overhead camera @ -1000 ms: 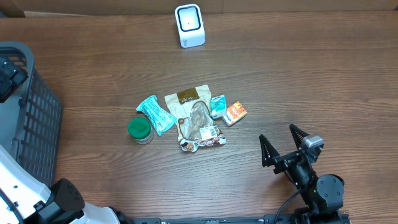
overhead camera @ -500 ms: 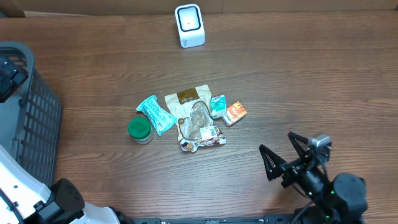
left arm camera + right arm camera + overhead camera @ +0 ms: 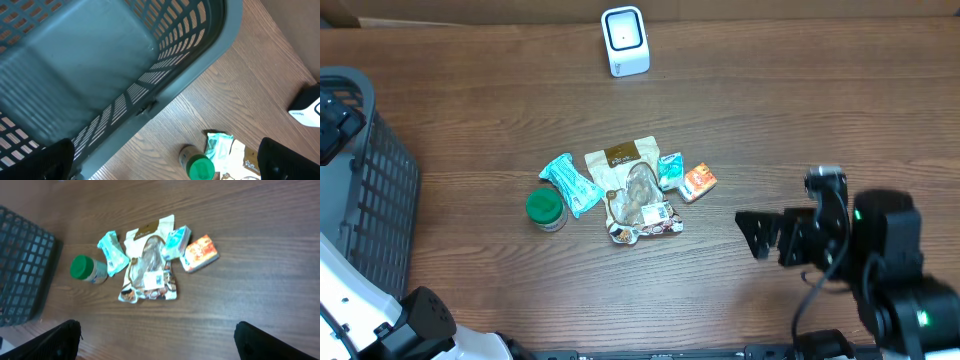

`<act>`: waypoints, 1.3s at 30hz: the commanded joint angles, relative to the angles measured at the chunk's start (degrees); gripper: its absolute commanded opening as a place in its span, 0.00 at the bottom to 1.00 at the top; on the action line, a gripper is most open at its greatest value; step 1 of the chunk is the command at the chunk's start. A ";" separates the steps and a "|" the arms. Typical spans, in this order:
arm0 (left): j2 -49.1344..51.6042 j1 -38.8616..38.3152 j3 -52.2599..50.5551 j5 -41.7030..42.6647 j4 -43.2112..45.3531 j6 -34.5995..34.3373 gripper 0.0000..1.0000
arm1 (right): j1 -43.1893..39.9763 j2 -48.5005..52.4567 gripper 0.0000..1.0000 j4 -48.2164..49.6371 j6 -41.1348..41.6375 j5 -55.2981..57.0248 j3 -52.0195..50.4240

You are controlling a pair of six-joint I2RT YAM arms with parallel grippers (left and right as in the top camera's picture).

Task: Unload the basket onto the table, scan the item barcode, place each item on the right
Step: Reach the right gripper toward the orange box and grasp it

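A white barcode scanner [image 3: 625, 40] stands at the table's far edge. The items lie in a pile mid-table: a green-lidded bottle [image 3: 545, 208], a teal packet [image 3: 570, 183], a clear snack pouch [image 3: 635, 192], a small teal packet [image 3: 670, 170] and an orange box [image 3: 698, 181]. My right gripper [image 3: 768, 235] hangs open, right of the pile and apart from it. Its wrist view shows the pouch [image 3: 150, 265] and the orange box [image 3: 200, 254] beyond the wide-apart empty fingers [image 3: 162, 347]. My left gripper [image 3: 170, 170] is open and empty, high above the basket's edge and the bottle [image 3: 197, 165].
A dark grey slatted basket [image 3: 365, 185] stands at the table's left edge and fills most of the left wrist view [image 3: 100, 75]. The left arm's white base [image 3: 360, 310] sits at the front left corner. Bare wooden tabletop [image 3: 840, 120] surrounds the pile.
The right arm has swung to the right and risen, so its body looms larger in the overhead view. Its jaws stayed open. The items and the left arm have not moved.
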 commanded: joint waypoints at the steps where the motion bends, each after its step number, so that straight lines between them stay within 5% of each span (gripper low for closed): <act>1: -0.07 -0.11 -0.15 0.37 -0.11 0.85 0.99 | 0.28 5.31 1.00 2.19 0.26 -1.51 1.88; 8: -0.07 -0.13 -0.15 0.37 -0.11 0.85 0.99 | 0.28 16.22 0.98 7.98 0.26 -8.72 1.88; 25: -0.07 -0.13 -0.15 0.37 -0.11 0.85 1.00 | 0.33 44.06 0.55 16.35 13.75 -0.37 1.86; 31: -0.07 -0.13 -0.15 0.37 -0.11 0.85 1.00 | 0.63 48.22 0.29 20.11 14.78 -3.41 1.86; 39: -0.07 -0.11 -0.15 0.37 -0.11 0.85 1.00 | 6.01 48.96 0.11 30.21 25.88 -1.33 -0.68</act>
